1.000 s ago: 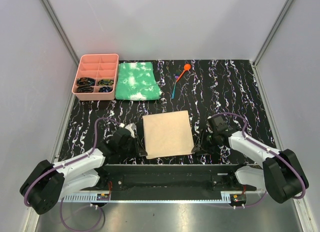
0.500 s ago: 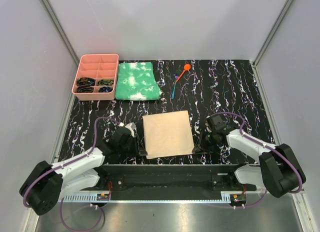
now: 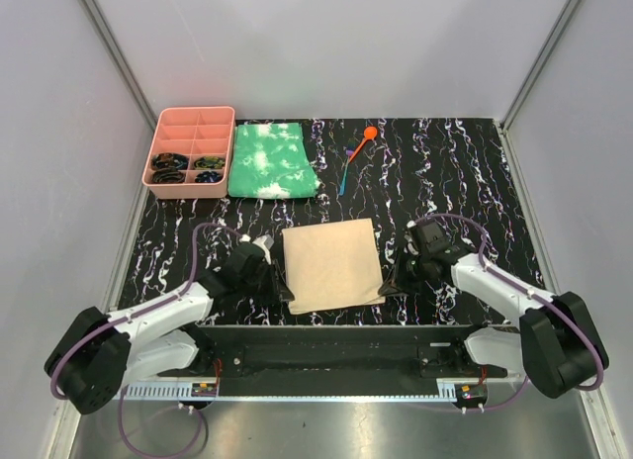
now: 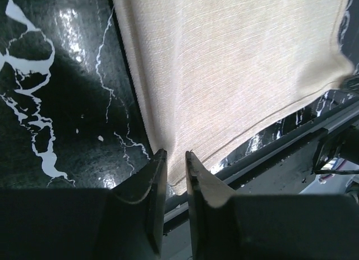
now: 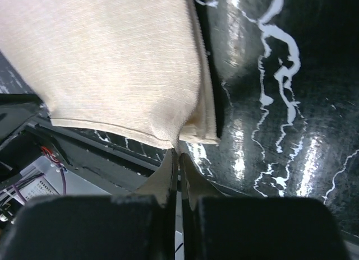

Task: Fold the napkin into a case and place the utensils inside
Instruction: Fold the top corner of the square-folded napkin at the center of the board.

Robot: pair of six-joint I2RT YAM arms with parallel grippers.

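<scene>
The left arm lies low along the table's near edge, elbow folded, forearm reaching inward. The left gripper (image 3: 281,292) sits at the near-left corner of the napkin (image 3: 331,264). In the left wrist view its jaws stand a narrow slit apart, and the cloth's corner lies flat in that slit, not lifted. The right arm mirrors it from the other side, with its cable looping over the wrist. The right gripper (image 3: 388,284) is at the napkin's near-right corner. In the right wrist view its jaws are pressed together on the cloth's near edge just beside that corner, and the fabric puckers slightly there.

At the far left stands a pink compartment tray (image 3: 190,110) with small dark items (image 3: 184,168) in its nearer compartments. Just to its right lies a folded green-and-white mottled cloth (image 3: 271,160). Further right, well apart from both grippers, an orange spoon (image 3: 368,135) and a slim blue utensil (image 3: 343,180) lie on the black marbled table (image 3: 455,182), crossing or touching near their handles.

The napkin lies spread in the middle of the table between the two grippers, near the front edge. It is a plain tan square with a fine woven grain and a hemmed border, turned slightly off the table's lines.
</scene>
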